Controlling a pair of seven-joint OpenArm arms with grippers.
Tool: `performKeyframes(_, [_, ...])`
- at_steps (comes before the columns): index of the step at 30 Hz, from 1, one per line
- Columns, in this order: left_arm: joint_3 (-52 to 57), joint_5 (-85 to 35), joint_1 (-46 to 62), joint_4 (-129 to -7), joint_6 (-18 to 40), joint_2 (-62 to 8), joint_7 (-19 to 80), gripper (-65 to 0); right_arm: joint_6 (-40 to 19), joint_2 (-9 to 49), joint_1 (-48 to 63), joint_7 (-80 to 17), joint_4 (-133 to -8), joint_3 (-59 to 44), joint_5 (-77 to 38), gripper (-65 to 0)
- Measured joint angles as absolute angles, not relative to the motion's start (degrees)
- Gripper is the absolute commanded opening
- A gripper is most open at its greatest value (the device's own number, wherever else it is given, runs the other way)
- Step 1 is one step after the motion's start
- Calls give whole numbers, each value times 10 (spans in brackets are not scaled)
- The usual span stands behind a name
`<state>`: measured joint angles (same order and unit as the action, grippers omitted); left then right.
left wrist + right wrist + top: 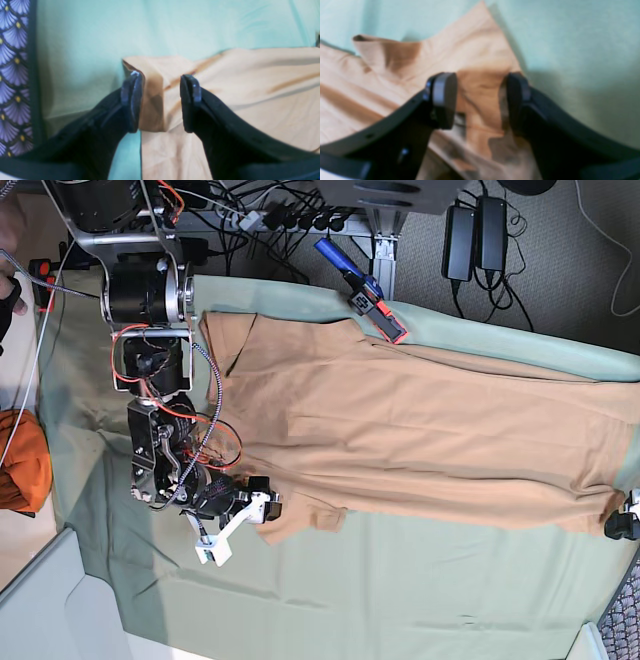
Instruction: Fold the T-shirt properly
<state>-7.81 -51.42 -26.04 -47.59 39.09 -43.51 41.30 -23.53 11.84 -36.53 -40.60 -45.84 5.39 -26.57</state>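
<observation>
Jaws on my left gripper point(160, 102) stand apart above a corner of the T-shirt point(250, 100), the cloth below the pads not yet pinched. My right gripper point(480, 100) is likewise spread, hovering above a rumpled sleeve edge. Beyond both, the shirt lies stretched flat across the green table cloth point(400, 590), one arm at each end. My worry: if I close on only the top layer, or on the table cloth with it, the lift will drag the shirt askew and wrinkle the fold.
</observation>
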Motion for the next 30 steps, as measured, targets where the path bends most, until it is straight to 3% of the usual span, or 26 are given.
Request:
performKeyframes(13, [-78, -394, -261, -473, 379, -427, 300, -360, -236, 119, -367, -408, -469, 54, -267, -327])
performKeyframes(30, [-78, -388, -299, -389, 341, -384, 295, -362, -236, 119, -367, -431, -470, 54, -267, -327])
